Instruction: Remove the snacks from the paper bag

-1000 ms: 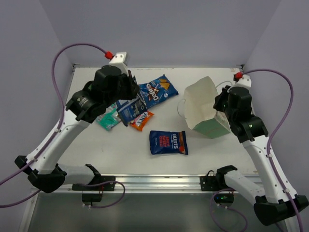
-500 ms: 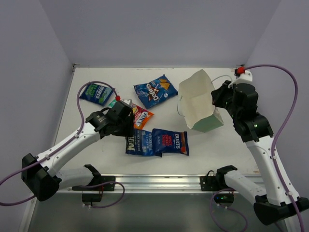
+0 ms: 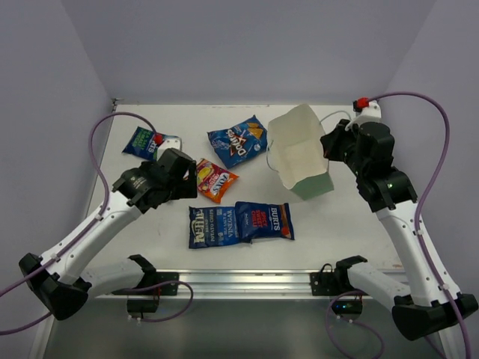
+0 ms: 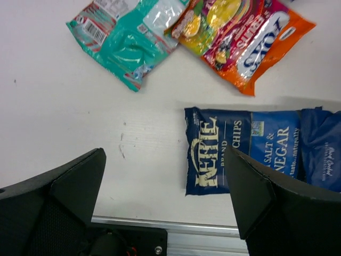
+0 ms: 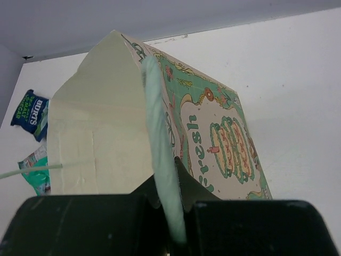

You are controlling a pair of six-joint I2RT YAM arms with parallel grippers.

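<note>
The pale green paper bag [image 3: 298,155] is held up with its mouth facing up. My right gripper [image 3: 328,146] is shut on the bag's wall edge [image 5: 162,176], pinched between both fingers. Snacks lie on the table: a dark blue Kettle packet [image 3: 212,226] beside a dark blue Burts packet [image 3: 263,220], a red-yellow-orange packet [image 3: 215,180], a blue Doritos packet [image 3: 238,140] and a blue packet [image 3: 141,140] at far left. The teal-white packet [image 4: 128,45] shows in the left wrist view. My left gripper [image 3: 174,187] hangs open and empty, just left of the Kettle packet [image 4: 234,152].
The aluminium rail [image 3: 247,280] runs along the table's near edge, close below the left gripper [image 4: 168,197]. Walls close in the table's left, back and right sides. White string handles [image 3: 274,161] hang at the bag's mouth.
My left gripper opened and released the Kettle packet, which now lies beside the Burts packet, and the arm drew back left. The right arm shifted the bag a little further left.
</note>
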